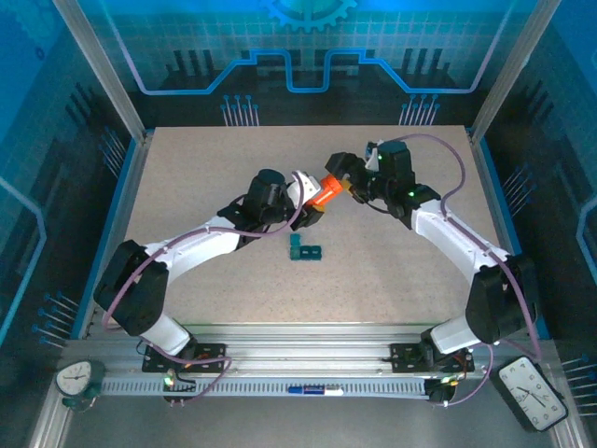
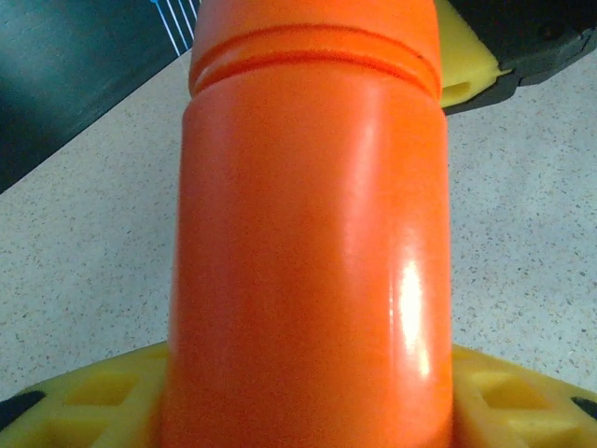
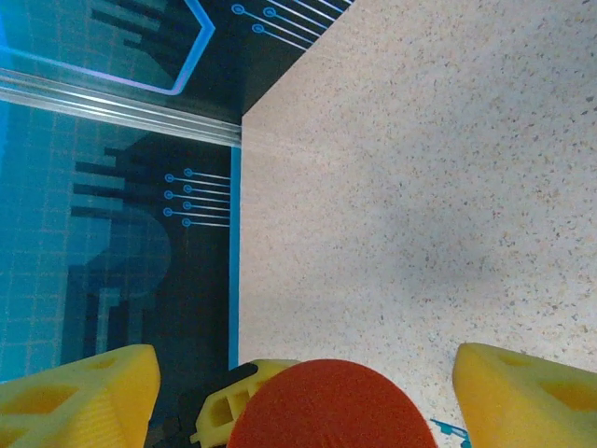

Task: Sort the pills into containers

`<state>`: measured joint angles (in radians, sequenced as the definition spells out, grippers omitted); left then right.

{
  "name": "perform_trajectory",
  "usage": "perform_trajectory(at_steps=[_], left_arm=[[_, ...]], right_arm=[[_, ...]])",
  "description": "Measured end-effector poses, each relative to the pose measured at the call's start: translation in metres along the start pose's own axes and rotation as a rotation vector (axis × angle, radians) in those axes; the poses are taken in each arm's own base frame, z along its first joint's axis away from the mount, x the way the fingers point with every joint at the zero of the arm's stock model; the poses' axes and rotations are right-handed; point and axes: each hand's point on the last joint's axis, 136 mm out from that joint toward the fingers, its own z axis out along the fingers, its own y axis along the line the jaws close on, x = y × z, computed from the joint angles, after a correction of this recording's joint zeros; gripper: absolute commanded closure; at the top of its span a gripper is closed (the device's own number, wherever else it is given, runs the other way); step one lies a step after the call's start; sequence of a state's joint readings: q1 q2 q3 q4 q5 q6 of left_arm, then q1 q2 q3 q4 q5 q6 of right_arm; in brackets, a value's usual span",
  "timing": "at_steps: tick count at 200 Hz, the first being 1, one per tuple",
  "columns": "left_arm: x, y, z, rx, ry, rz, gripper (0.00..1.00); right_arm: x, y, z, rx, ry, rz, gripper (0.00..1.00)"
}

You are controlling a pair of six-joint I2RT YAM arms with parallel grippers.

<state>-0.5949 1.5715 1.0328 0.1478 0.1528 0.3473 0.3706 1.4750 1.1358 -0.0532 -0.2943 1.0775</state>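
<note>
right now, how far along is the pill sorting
Early. Done: nothing sorted that I can see; the teal pill box lies on the table, apart from both pincers. In hand: the left pincer grips the orange bottle, lifted; the right pincer stands open around its top end, which looks capped. Left: open the bottle, get pills out, fill the compartments.

I'm seeing a speckled table lying inside an aluminium frame, with a round clock sitting near-left, a black-rimmed clock near-right, and a blue pen lying on the front rail.
</note>
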Motion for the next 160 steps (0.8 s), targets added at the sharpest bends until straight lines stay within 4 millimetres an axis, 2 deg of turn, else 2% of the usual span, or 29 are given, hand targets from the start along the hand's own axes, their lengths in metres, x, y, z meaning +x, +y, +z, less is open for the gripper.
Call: perform_trajectory(at_steps=[97,132,160], left_arm=[[-0.0033,0.0013,0.0003,-0.008,0.0,-0.006,1.0],[0.0004,0.0009,0.0009,0.001,0.011,-0.025,1.0],[0.0,-0.0002,-0.0024,0.071,-0.006,-0.102,1.0]], right_arm=[[0.0064,-0.0044,0.0021,0.017,0.016,0.007,0.56],[0.0073,-0.009,0.0039,-0.001,0.015,-0.016,0.6],[0.0062,-0.0037,0.004,-0.145,0.047,-0.108,0.58]])
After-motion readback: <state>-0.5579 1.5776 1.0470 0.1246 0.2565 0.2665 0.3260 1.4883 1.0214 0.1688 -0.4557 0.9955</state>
